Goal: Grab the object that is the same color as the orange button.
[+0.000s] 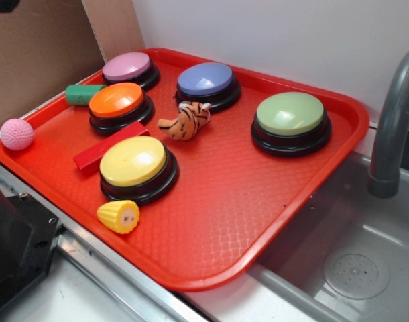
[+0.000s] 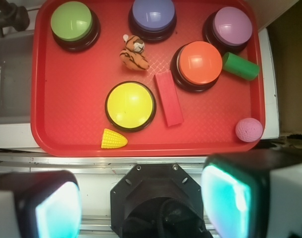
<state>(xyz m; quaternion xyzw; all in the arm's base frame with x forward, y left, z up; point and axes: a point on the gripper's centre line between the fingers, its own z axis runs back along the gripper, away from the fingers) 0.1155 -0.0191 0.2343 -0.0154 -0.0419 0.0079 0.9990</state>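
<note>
Five buttons sat on red tray (image 1: pixel 338 107), tiger toy (image 1: pixel 186 121) lay between orange button (image 1: pixel 117 100) and blue button (image 1: pixel 206 79), gripper (image 2: pixel 141 203) jaws spread wide, empty, apparently well short of tray.

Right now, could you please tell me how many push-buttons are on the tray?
5: pink button back left, orange button in front of it, yellow button nearest the front, blue button back centre, green button right. None appears hidden.

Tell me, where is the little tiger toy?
The tiger toy lies on the red tray, near the middle in the exterior view, just in front of the blue button and right of the orange button.
</note>
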